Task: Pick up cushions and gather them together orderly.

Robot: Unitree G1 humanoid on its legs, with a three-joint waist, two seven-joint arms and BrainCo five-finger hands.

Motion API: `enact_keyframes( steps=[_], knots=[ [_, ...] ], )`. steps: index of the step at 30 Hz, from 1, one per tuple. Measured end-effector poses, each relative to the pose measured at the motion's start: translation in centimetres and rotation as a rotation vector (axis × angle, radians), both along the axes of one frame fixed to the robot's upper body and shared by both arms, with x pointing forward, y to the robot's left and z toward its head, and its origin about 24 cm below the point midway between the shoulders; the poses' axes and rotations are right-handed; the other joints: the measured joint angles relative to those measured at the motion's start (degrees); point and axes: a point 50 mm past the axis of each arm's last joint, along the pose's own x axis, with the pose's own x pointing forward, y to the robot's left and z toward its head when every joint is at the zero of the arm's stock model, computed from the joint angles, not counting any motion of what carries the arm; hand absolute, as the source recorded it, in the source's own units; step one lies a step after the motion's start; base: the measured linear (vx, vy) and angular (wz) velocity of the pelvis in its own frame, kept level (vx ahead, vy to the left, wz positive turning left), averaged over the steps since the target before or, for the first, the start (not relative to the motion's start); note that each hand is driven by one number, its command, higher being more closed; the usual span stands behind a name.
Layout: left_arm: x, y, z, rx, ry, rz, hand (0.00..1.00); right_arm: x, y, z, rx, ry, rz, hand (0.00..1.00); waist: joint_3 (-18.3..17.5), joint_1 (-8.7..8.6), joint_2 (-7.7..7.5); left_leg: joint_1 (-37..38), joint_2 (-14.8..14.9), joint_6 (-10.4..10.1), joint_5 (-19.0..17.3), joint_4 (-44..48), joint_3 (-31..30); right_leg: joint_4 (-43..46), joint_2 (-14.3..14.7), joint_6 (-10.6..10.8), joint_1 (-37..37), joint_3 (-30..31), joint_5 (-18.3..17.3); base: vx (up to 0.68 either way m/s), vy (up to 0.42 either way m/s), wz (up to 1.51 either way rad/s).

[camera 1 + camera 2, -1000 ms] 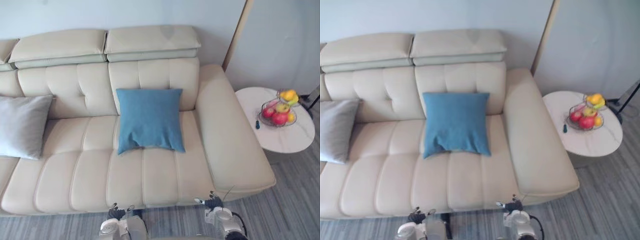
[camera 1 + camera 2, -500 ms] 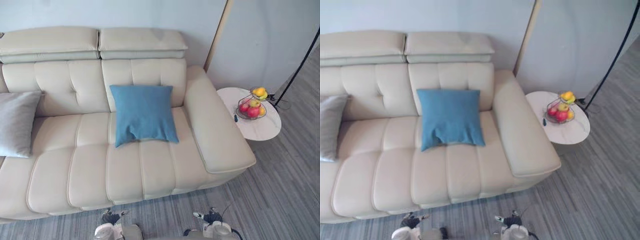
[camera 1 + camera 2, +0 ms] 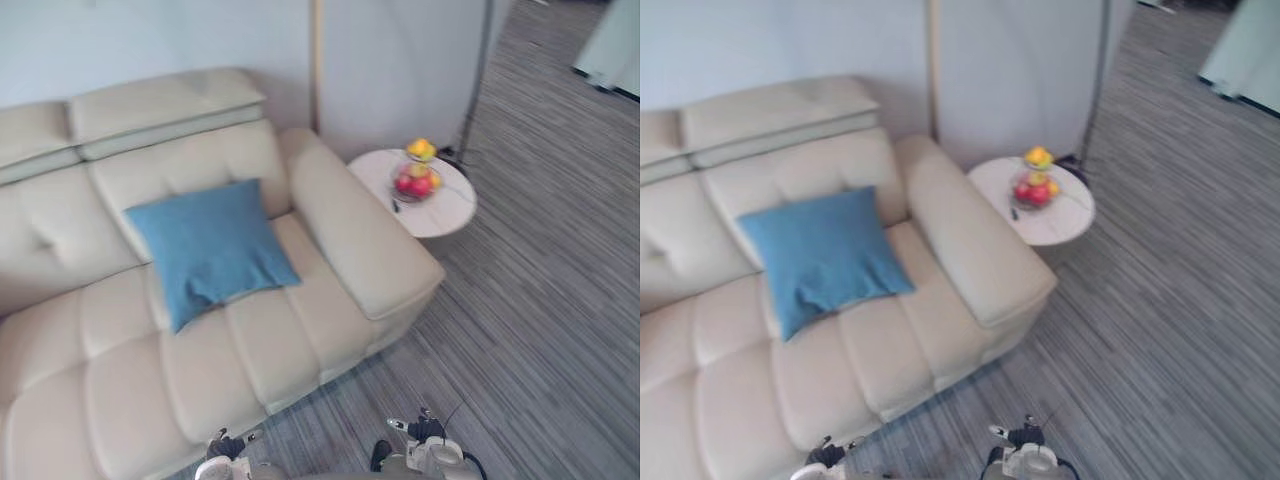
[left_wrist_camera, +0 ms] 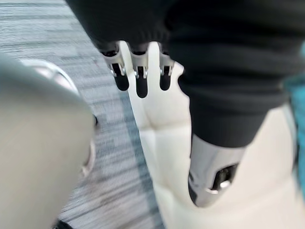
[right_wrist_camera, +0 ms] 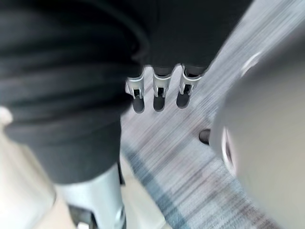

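A blue cushion [image 3: 210, 250] leans against the backrest of a cream sofa [image 3: 250, 350], close to its right armrest [image 3: 360, 240]. My left hand [image 3: 222, 447] hangs low over the carpet in front of the sofa, fingers [image 4: 138, 78] relaxed and holding nothing. My right hand [image 3: 425, 432] hangs low to the right of it, also over the carpet. Its fingers [image 5: 159, 93] are relaxed and empty. Both hands are well short of the cushion.
A round white side table [image 3: 445, 208] stands just past the armrest and carries a wire fruit basket [image 3: 417, 180]. A thin dark pole [image 3: 483, 70] rises behind the table. Grey striped carpet [image 3: 540, 300] stretches to the right.
The whole picture has shifted: the camera has swung to the right, so the grey cushion has left the view and more carpet shows. Both hands stay low and empty.
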Motion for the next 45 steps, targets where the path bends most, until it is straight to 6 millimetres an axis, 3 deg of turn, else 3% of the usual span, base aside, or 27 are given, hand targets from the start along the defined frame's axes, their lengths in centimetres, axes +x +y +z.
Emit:
enact_keyframes(
  steps=[2, 4, 5, 6, 7, 8, 11, 13, 14, 15, 16, 18, 23, 24, 27, 28, 29, 33, 34, 35, 36, 37, 39, 41, 43, 44, 45],
  knots=[
    [0.5, -0.7, -0.1, -0.013, 0.004, -0.044, 0.0, 0.3, -1.4, 0.1, -0.034, 0.003, 0.001, 0.0, 0.44, -0.47, 1.2, 1.56, 2.09, -0.38, 0.28, 1.51, -0.12, 0.67, 2.79, 0.27, -1.27, 3.9, -1.76, 0.2, -0.267, -1.06],
    [1.7, -1.5, 0.1, -0.025, -0.021, -0.093, 0.0, -0.6, -2.8, 0.0, -0.071, 0.038, -0.011, 0.0, 1.76, -0.82, 2.89, -1.1, 8.34, 0.3, 0.66, 15.85, -3.89, 0.28, 6.24, -0.65, 0.29, 7.21, -3.4, 0.23, -0.313, -0.88],
    [1.7, -1.5, 0.1, -0.027, -0.021, -0.093, 0.0, -0.7, -2.9, -0.1, -0.073, 0.045, -0.013, 0.0, 2.25, -0.74, 3.23, -1.94, 10.04, 2.06, 1.63, 20.68, -5.55, 0.19, 7.11, -1.14, 1.18, 8.25, -3.85, 0.21, -0.25, -0.89],
    [1.3, -1.4, 0.1, -0.032, -0.015, -0.08, 0.0, -0.6, -3.0, -0.1, -0.072, 0.043, -0.021, 0.0, 2.87, -0.55, 3.1, -4.45, 12.77, 6.83, 3.78, 29.4, -8.52, -0.21, 8.32, -1.66, 2.74, 10.85, -4.49, 0.2, -0.146, -1.14],
    [1.2, -1.0, 0.1, -0.026, -0.014, -0.063, 0.0, -0.3, -2.9, 0.1, -0.075, 0.031, -0.025, 0.0, 3.45, -0.24, 2.98, -8.0, 12.38, 6.58, -1.46, 37.59, -14.19, -0.64, 9.15, -2.36, 4.01, 14.22, -5.88, 0.22, -0.097, -1.47],
    [1.2, -0.9, 0.1, -0.022, -0.015, -0.066, 0.0, -0.3, -2.8, 0.1, -0.071, 0.03, -0.031, 0.0, 3.55, -0.17, 2.99, -11.77, 8.56, 4.94, -5.58, 39.92, -19.83, -1.07, 9.79, -3.05, 5.07, 17.49, -6.73, 0.19, -0.016, -1.32],
    [1.7, -1.2, 0.4, -0.023, -0.052, -0.063, 0.0, -0.5, -2.8, 0.0, -0.064, 0.033, -0.04, 0.0, 3.67, 1.4, 2.95, -17.58, -0.05, 5.35, -8.66, 32.96, -28.01, -2.16, 11.2, -2.77, 6.64, 25.34, -6.9, 0.23, 0.063, -1.63],
    [2.0, -1.3, 0.6, -0.023, -0.069, -0.05, 0.0, -0.5, -2.7, 0.0, -0.065, 0.03, -0.042, 0.0, 3.85, 2.47, 3.19, -20.24, -5.32, 4.79, -8.76, 26.54, -36.33, -2.18, 12.57, -2.07, 6.52, 30.87, -7.29, 0.21, 0.191, -1.78],
    [1.9, -1.6, 0.5, -0.03, -0.068, -0.043, 0.0, -0.5, -2.7, 0.0, -0.066, 0.03, -0.044, 0.0, 3.75, 2.91, 3.5, -20.43, -8.61, 3.09, -7.69, 19.45, -44.02, -2.08, 14.07, -1.4, 6.41, 35.24, -7.65, 0.24, 0.261, -2.04],
    [1.5, -1.8, 0.4, -0.042, -0.061, -0.028, 0.0, -0.4, -2.7, 0.1, -0.069, 0.027, -0.041, 0.0, 3.67, 3.06, 4.07, -19.34, -9.4, 2.79, -3.74, 16.34, -48.84, -1.37, 16.0, -0.2, 6.25, 39.37, -8.21, 0.31, 0.328, -2.08],
    [1.5, -1.5, 0.4, -0.036, -0.061, -0.019, 0.0, -0.4, -2.5, 0.0, -0.064, 0.028, -0.04, 0.0, 3.49, 3.04, 4.18, -18.82, -9.67, 3.66, -4.82, 16.88, -47.65, -1.42, 16.14, 0.49, 6.28, 41.55, -8.38, 0.3, 0.254, -1.72],
    [1.3, -0.3, 0.5, -0.007, -0.056, -0.011, 0.0, -0.7, -1.1, -0.2, -0.029, 0.033, -0.038, 0.0, 2.28, 2.94, 0.25, -16.85, -8.61, 4.26, -7.57, 15.68, -39.02, -0.35, 14.76, 2.25, 4.42, 46.11, -8.09, 0.3, 0.207, -1.6],
    [1.3, -0.4, 0.4, -0.012, -0.046, -0.01, 0.0, -0.2, -0.6, -0.1, -0.019, 0.014, -0.028, 0.0, 2.2, 3.93, 0.11, -9.71, -7.88, 5.38, -7.78, 12.65, -25.55, 9.2, 8.98, 4.28, -1.23, 31.51, -8.59, 0.27, 0.137, -1.45],
    [1.3, -0.7, 0.3, -0.014, -0.034, -0.043, 0.0, 0.2, -0.4, 0.1, -0.012, -0.002, -0.037, 0.0, 2.62, 3.55, 0.95, -7.45, -7.69, 5.39, -7.77, 11.78, -23.05, 10.41, 5.92, 3.63, -1.41, 20.43, -8.58, 0.2, -0.011, -0.98],
    [1.7, -0.7, 0.3, -0.002, -0.022, -0.101, 0.0, 0.6, 0.1, 0.0, 0.005, 0.006, -0.028, 0.0, 2.65, 3.01, 1.22, -4.21, -6.26, 5.39, -7.77, 8.82, -18.3, 9.48, 3.57, 1.02, -1.33, 2.95, -9.1, 0.22, -0.08, -0.98],
    [1.6, -0.6, 0.2, 0.0, -0.014, -0.107, 0.0, 0.8, 0.2, -0.1, 0.008, 0.009, -0.027, 0.0, 2.71, 3.03, 1.29, -3.45, -5.97, 5.35, -7.79, 7.94, -17.18, 8.49, 3.52, 0.71, -1.51, -0.29, -9.12, 0.31, -0.177, -1.27],
    [1.3, -0.3, 0.1, 0.004, 0.009, -0.115, 0.0, 0.8, 0.0, -0.1, 0.007, 0.018, -0.028, 0.0, 2.48, 2.96, 0.84, -2.37, -6.13, 5.28, -7.8, 6.76, -16.41, 6.34, 4.34, -2.38, -0.78, -2.65, -9.17, 0.28, -0.165, -1.11],
    [1.8, -2.1, 0.0, -0.031, 0.007, -0.162, 0.0, 0.3, -2.3, 0.0, -0.047, 0.034, -0.051, 0.0, 3.39, 2.1, 4.02, 0.4, -3.69, 4.78, -7.35, 10.87, -17.3, 2.1, 9.23, -2.83, 3.51, 0.96, -9.46, 0.3, -0.137, -0.7],
    [2.1, -2.1, 0.1, -0.025, 0.002, -0.181, 0.0, -0.5, -2.9, -0.3, -0.055, 0.06, -0.074, 0.0, 3.73, 1.61, 4.2, -1.94, -1.29, 5.04, -6.95, 21.23, -18.87, -0.48, 11.08, -2.42, 6.65, 1.46, -9.85, 0.19, -0.086, -0.28],
    [2.2, -2.1, 0.1, -0.021, -0.004, -0.183, 0.0, -0.9, -3.2, -0.3, -0.065, 0.066, -0.083, 0.0, 4.36, 1.58, 4.5, -4.79, 0.97, 7.16, -5.06, 30.35, -20.29, -2.6, 12.49, -2.38, 8.97, 2.17, -9.99, 0.24, -0.115, -0.54],
    [2.5, -1.8, 0.3, -0.016, -0.024, -0.168, 0.0, -0.8, -3.3, -0.3, -0.07, 0.061, -0.097, 0.0, 5.05, 2.49, 4.49, -10.34, 3.05, 12.15, -1.93, 42.48, -22.81, -4.14, 13.78, -2.88, 11.28, 4.4, -10.95, 0.18, -0.061, -0.58],
    [2.6, -1.7, 0.4, -0.012, -0.028, -0.168, 0.0, -0.8, -3.4, -0.2, -0.072, 0.061, -0.103, 0.0, 5.42, 2.72, 4.25, -12.11, 3.05, 11.46, -3.12, 45.54, -24.29, -4.13, 14.02, -3.14, 11.77, 5.45, -11.31, 0.18, -0.012, -0.86],
    [3.5, -1.4, 0.9, 0.004, -0.073, -0.168, 0.0, -0.4, -3.0, -0.2, -0.058, 0.054, -0.133, 0.0, 6.13, 3.02, 3.95, -20.86, -2.38, 9.43, -9.86, 46.58, -31.08, -4.74, 13.87, -3.34, 14.09, 10.87, -12.73, 0.23, 0.096, -1.07],
    [4.0, -1.4, 1.2, 0.006, -0.098, -0.161, 0.0, -0.3, -2.7, -0.2, -0.043, 0.048, -0.151, 0.0, 6.4, 4.0, 3.6, -24.82, -6.57, 9.3, -10.53, 37.51, -34.53, -4.57, 12.77, -1.85, 15.3, 14.88, -13.57, 0.32, 0.182, -1.25],
    [4.2, -1.5, 1.4, 0.009, -0.114, -0.156, 0.0, -0.4, -2.5, -0.2, -0.04, 0.043, -0.156, 0.0, 6.59, 4.45, 3.32, -26.61, -9.79, 7.2, -8.58, 26.0, -38.32, -4.26, 11.56, 0.33, 16.3, 18.37, -15.18, 0.32, 0.254, -1.17],
    [4.3, -1.6, 1.4, 0.004, -0.125, -0.147, 0.0, -0.7, -2.4, -0.2, -0.039, 0.041, -0.162, 0.0, 6.46, 5.44, 2.96, -26.49, -11.09, 5.46, -1.43, 20.34, -40.87, -3.65, 10.92, 2.13, 17.07, 21.7, -16.72, 0.39, 0.271, -1.06],
    [4.2, -1.2, 1.5, 0.015, -0.127, -0.144, 0.0, -0.9, -1.6, -0.4, -0.019, 0.05, -0.163, 0.0, 5.2, 5.5, 1.22, -25.78, -12.61, 6.85, -3.23, 20.27, -38.79, -4.06, 9.41, 2.66, 16.96, 25.03, -17.03, 0.44, 0.236, -0.93]
  ],
)
